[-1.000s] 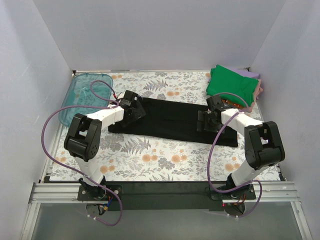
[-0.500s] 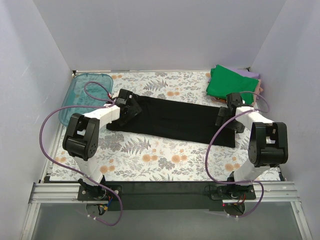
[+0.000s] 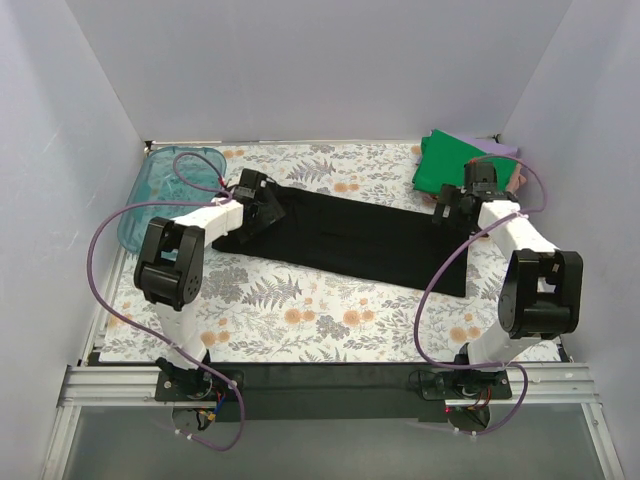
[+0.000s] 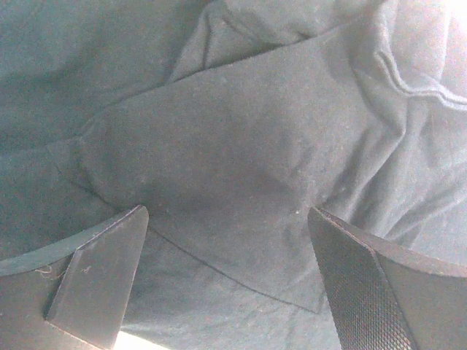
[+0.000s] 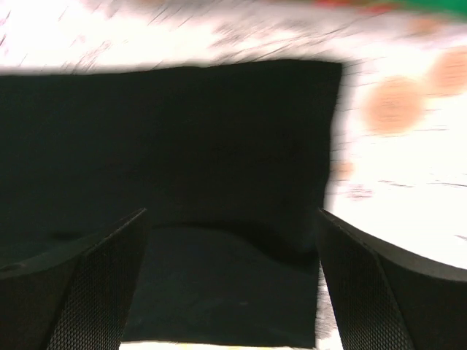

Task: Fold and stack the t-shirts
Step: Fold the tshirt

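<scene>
Across the middle of the flowered table (image 3: 330,320) lies the black t-shirt (image 3: 345,240), narrowed to a long band running left to right.

The left gripper (image 3: 262,208) sits over the band's left end. The right gripper (image 3: 452,207) is over its far right corner, just beside the green t-shirt (image 3: 455,165) that tops the pile in the far right corner.

Both pairs of fingers are spread wide with nothing pinched. The left wrist view shows fingers (image 4: 102,270) straddling rumpled layers and a hem. The right wrist view is motion-blurred and shows fingers (image 5: 95,284) astride the band's flat edge.

Judgement: the step in hand is taking hold of both ends for the cross fold.
- Catch every layer at each end, the left especially, where the cloth is bunched.
- Close both sides at matching depth.
- Lift together and keep the band taut so the edges meet square.

A teal tray (image 3: 150,200) sits at the far left, close beside the band's left end.

Writing: no brand, label or print is readable on any shirt or on the arms.
</scene>
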You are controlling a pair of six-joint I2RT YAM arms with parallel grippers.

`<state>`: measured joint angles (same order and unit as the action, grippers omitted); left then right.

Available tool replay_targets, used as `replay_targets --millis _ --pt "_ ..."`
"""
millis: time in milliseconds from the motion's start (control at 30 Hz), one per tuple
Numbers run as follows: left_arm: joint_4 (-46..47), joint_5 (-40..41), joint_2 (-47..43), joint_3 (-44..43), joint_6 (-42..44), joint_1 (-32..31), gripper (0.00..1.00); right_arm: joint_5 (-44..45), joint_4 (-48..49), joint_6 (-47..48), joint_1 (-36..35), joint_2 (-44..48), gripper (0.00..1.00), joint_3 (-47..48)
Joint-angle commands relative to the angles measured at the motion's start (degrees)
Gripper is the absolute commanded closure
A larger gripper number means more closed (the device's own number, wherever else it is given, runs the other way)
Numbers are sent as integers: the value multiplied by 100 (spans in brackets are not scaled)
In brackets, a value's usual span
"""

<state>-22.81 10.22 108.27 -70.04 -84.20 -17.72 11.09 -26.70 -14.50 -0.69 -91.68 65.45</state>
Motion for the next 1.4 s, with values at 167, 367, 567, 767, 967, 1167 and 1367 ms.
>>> replay_targets --millis 167,367,567,767,967,1167,1367 --pt "-601 68 1625 -1685 474 93 8 -1733 604 -35 -458 -833 1 -516" --pt "-796 -2 2733 -3654 949 93 8 -1689 455 -535 -932 -90 2 -1621" --pt "-936 -668 4008 -5885 1424 93 5 -1891 472 -1308 -2030 1080 1 -3230" --pt "-383 -1294 4509 -6250 1188 93 2 -2242 806 -2337 -3680 1775 2 -3943" --pt "-145 -1487 4984 -6680 845 75 2 -2638 1193 -2523 -4825 1856 2 -3523" --pt "57 -1453 5108 -6698 449 75 2 -2638 1369 -2593 -5739 1242 2 -2811" --pt "-13 -1276 4696 -6575 238 49 2 -2376 1212 -2742 -6258 1257 2 -2274"
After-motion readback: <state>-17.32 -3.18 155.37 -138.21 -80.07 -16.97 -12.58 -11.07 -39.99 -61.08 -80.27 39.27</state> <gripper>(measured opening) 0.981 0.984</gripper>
